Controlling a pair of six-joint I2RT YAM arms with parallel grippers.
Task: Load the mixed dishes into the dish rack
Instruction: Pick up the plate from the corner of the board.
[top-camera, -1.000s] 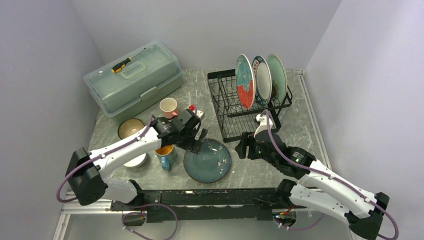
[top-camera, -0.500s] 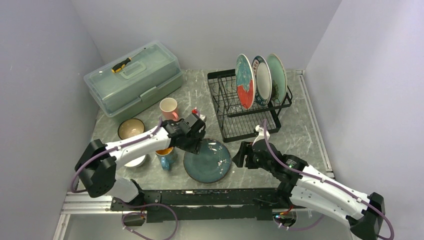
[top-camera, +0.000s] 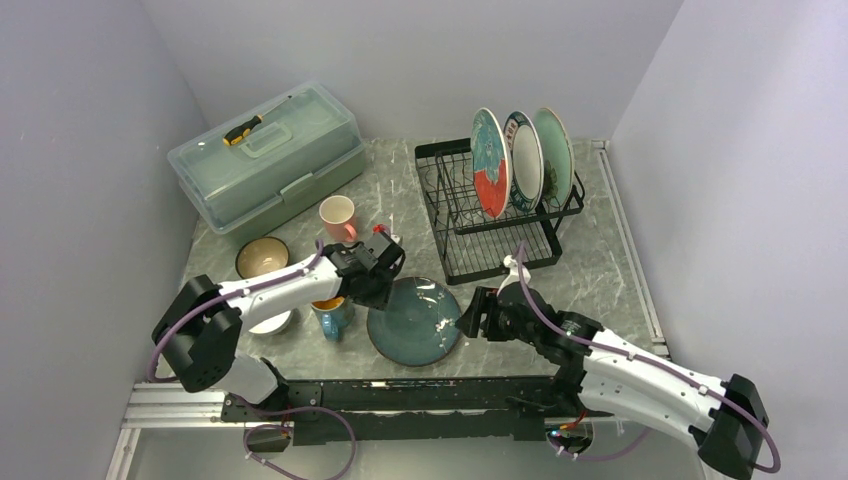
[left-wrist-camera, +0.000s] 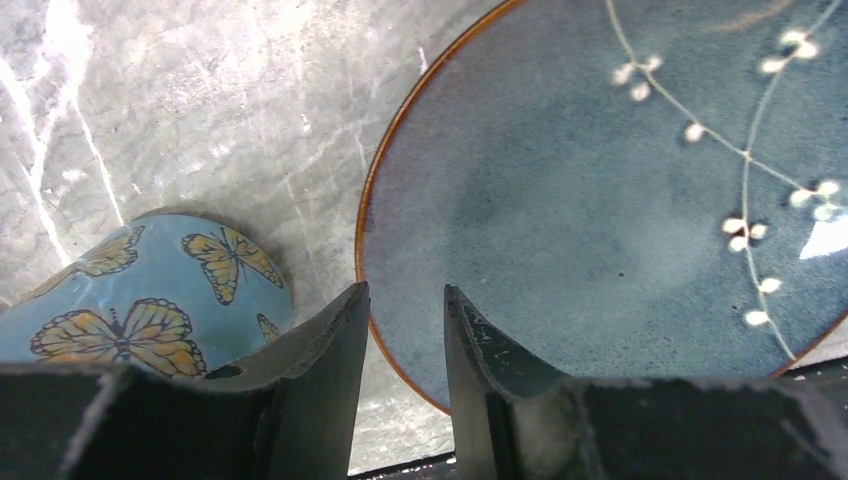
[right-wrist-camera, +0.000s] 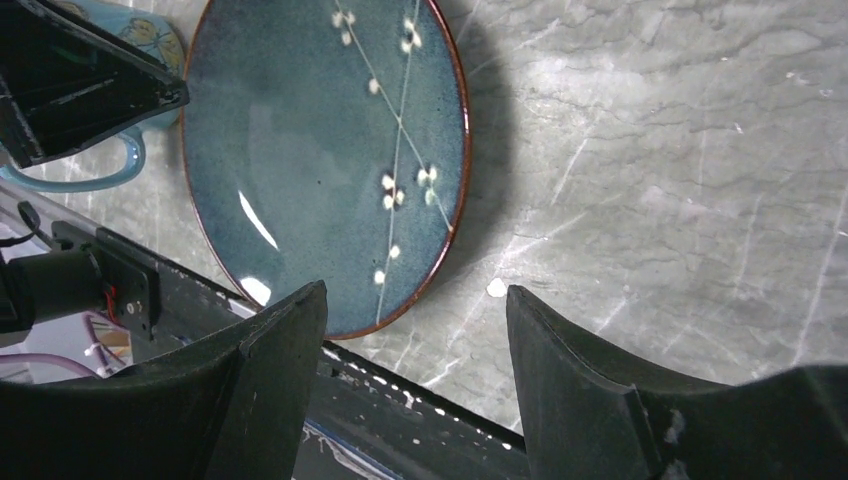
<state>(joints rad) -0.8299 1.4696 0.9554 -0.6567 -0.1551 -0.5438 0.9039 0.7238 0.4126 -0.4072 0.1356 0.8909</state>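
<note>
A teal plate (top-camera: 420, 322) with white blossoms lies flat on the marble table, near the front. My left gripper (top-camera: 388, 285) is down at its left rim. In the left wrist view the gripper (left-wrist-camera: 405, 290) is still open, its jaws narrowed. One finger is over the teal plate (left-wrist-camera: 600, 200), the other outside the rim beside the blue butterfly mug (left-wrist-camera: 150, 290). My right gripper (top-camera: 470, 318) is wide open and empty, just off the right edge of the teal plate (right-wrist-camera: 320, 150). The black dish rack (top-camera: 480, 240) holds three upright plates (top-camera: 525, 160).
A pink mug (top-camera: 337, 215), a tan bowl (top-camera: 262, 257) and a white bowl (top-camera: 272, 322) lie left of the plate, near my left arm. A green lidded box (top-camera: 265, 155) with a screwdriver (top-camera: 243, 130) on top stands at the back left. Walls close in both sides.
My left gripper's jaws have narrowed from wide open and settled astride the plate's left rim. The right arm has come down, lowering its open gripper beside the plate's right edge.
</note>
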